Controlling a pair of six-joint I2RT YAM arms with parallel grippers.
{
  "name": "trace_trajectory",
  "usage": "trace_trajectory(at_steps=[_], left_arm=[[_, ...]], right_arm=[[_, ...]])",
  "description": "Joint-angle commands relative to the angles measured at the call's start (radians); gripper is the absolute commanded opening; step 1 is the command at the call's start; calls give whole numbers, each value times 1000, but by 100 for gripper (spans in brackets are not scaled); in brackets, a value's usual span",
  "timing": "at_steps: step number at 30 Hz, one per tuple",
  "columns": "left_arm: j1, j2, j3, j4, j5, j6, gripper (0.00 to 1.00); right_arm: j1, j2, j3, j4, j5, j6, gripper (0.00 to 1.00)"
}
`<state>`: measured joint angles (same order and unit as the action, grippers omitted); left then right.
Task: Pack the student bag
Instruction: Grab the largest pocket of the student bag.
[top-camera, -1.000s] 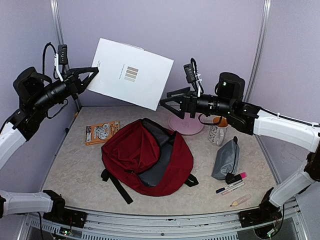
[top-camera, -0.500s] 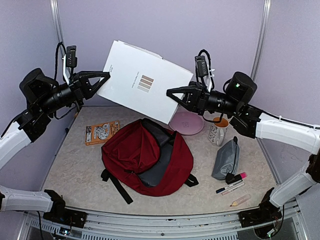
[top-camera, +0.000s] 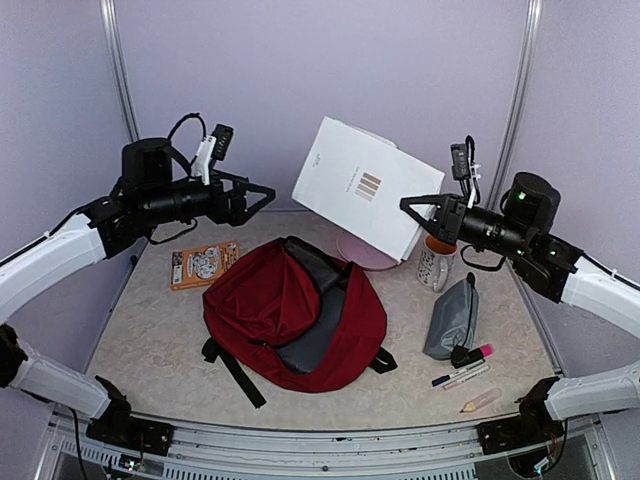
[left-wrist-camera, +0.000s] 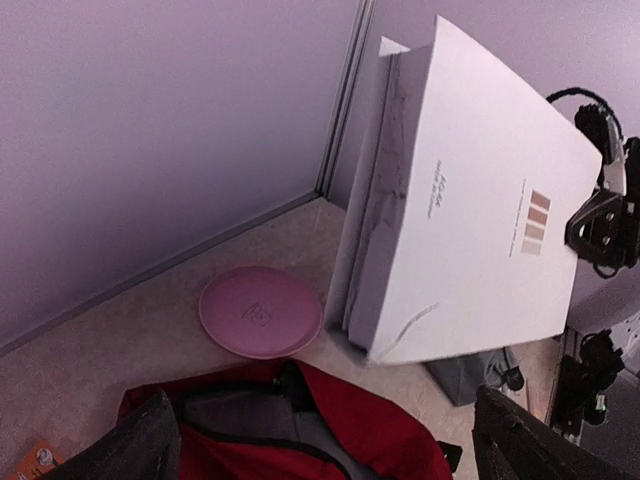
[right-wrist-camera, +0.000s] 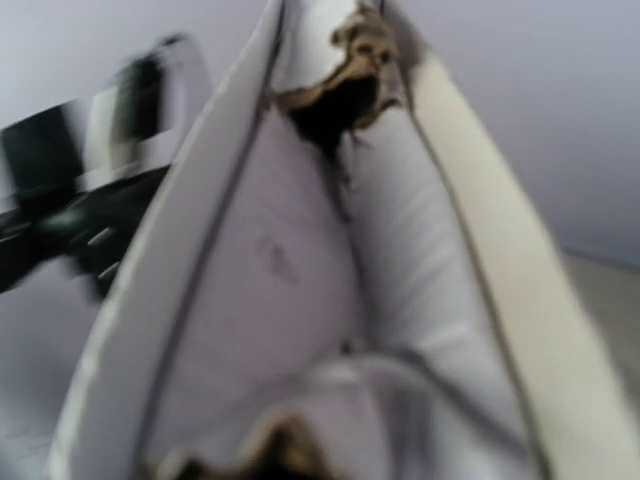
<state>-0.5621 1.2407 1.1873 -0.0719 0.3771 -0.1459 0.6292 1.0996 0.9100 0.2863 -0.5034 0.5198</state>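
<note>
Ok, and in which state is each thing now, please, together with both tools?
left tool: open, touching nothing.
right tool: shut on the white book's edge.
white book: in the air, tilted.
student bag: lying flat, zip open, grey lining showing.
pencil pouch: lying on the table.
mug: upright.
pink plate: flat on the table.
orange booklet: flat, face up.

In right gripper, white book: matt card cover, smooth; spine paper torn, rough, brownish. Below it, student bag: dark red matt cloth w/ grey lining. Ahead of left gripper, plate: smooth pink plastic, semi-matt. Tabletop: speckled, matt.
</note>
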Motion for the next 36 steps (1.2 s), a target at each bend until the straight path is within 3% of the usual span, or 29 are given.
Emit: trace_trajectory(at_steps=[1, 8, 14, 19, 28, 33, 36], left_arm=[[-62, 184, 38, -189, -118, 123, 99], [-88, 638, 318, -329, -215, 170, 99], [-93, 889, 530, -442, -366, 174, 99], [-112, 894, 525, -484, -414, 181, 98], [-61, 666, 357, -408, -384, 154, 99], [-62, 771, 359, -401, -275, 146, 98], [-60, 853, 411, -426, -299, 150, 96]], right_arm=[[-72, -94, -104, -284, 219, 38, 5], [-83, -117, -135, -451, 272, -30, 7], [-82, -97, -124, -489, 74, -136, 7], [-77, -38, -152, -483, -17, -119, 5], [-72, 28, -173, -387, -36, -68, 1], [-72, 87, -171, -370, -21, 10, 1], [-72, 106, -174, -367, -31, 50, 0]])
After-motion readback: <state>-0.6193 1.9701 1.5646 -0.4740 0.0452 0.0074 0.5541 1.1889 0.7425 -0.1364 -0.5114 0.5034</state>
